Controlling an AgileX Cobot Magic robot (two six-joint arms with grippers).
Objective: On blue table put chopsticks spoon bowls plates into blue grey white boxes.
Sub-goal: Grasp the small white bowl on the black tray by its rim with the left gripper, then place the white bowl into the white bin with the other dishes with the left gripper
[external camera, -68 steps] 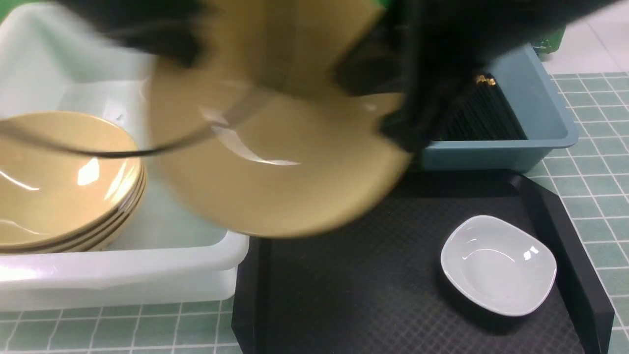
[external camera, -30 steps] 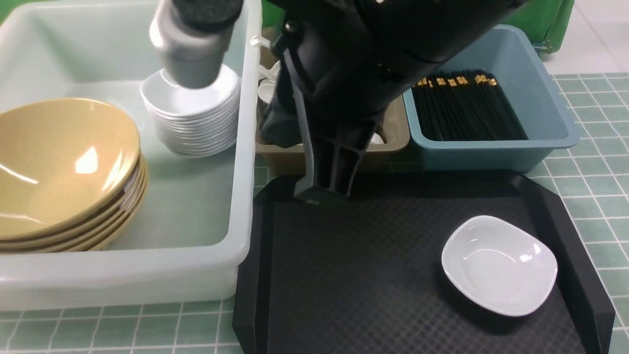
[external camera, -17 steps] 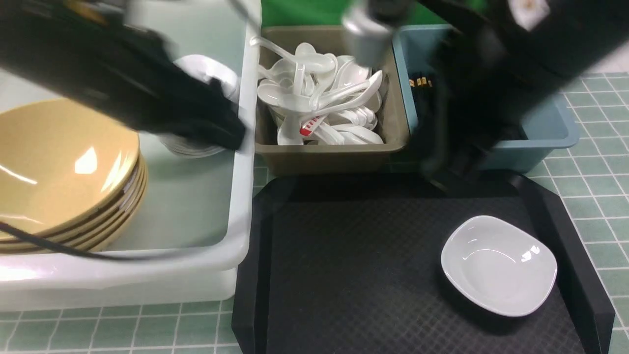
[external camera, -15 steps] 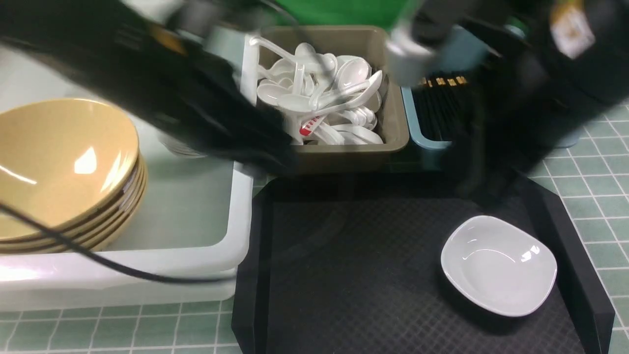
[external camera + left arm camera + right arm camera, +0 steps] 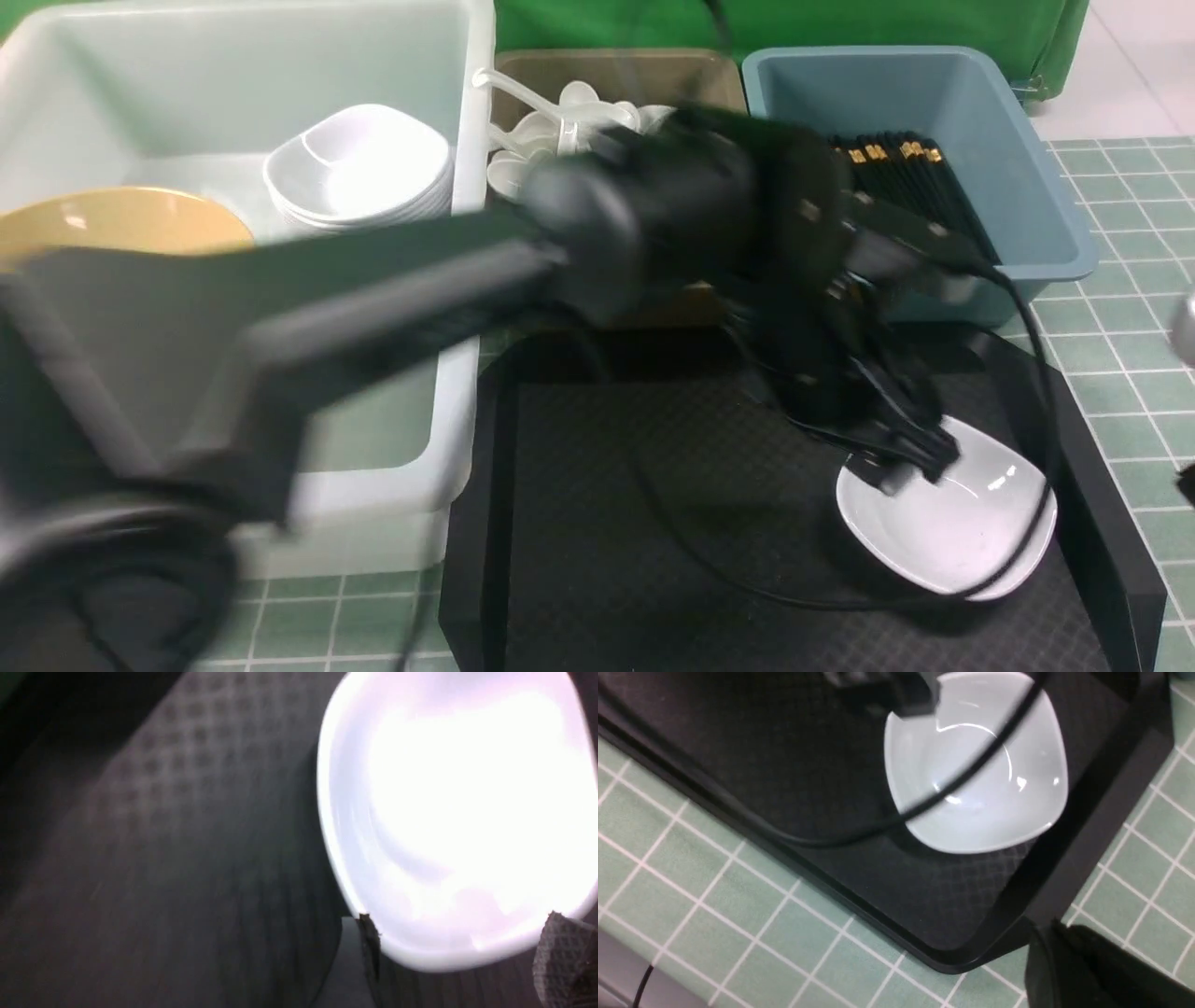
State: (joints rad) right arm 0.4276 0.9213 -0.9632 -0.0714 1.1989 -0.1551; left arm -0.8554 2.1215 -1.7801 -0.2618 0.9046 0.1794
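Nearest the camera lies the black tray (image 5: 607, 523) on the tiled table (image 5: 1120, 327). Its only load is one white dish (image 5: 962, 532), upright near the tray's right side.

The left arm (image 5: 373, 289) crosses the whole view diagonally from the lower left. The left gripper (image 5: 901, 467) sits at the dish's rim on the side towards the boxes. The left wrist view shows its fingertips (image 5: 369, 942) spread, one on each side of a stretch of that rim. The jaws are released and nothing is lifted yet; contact cannot be judged through the blur.

The right gripper (image 5: 1087, 970) is clenched on nothing and hangs off the tray's right corner.

Behind the tray stand three boxes. The white box (image 5: 233, 84) holds yellow bowls (image 5: 121, 219) and a stack of white dishes (image 5: 359, 168). The grey box (image 5: 607, 70) holds spoons (image 5: 569, 112), and the blue box (image 5: 1027, 187) holds chopsticks (image 5: 910, 168).

Half a second earlier the left arm was back over the boxes; it has since swung onto the tray. The dish has not moved. This is probably the last piece to clear, and it belongs on the matching white stack.
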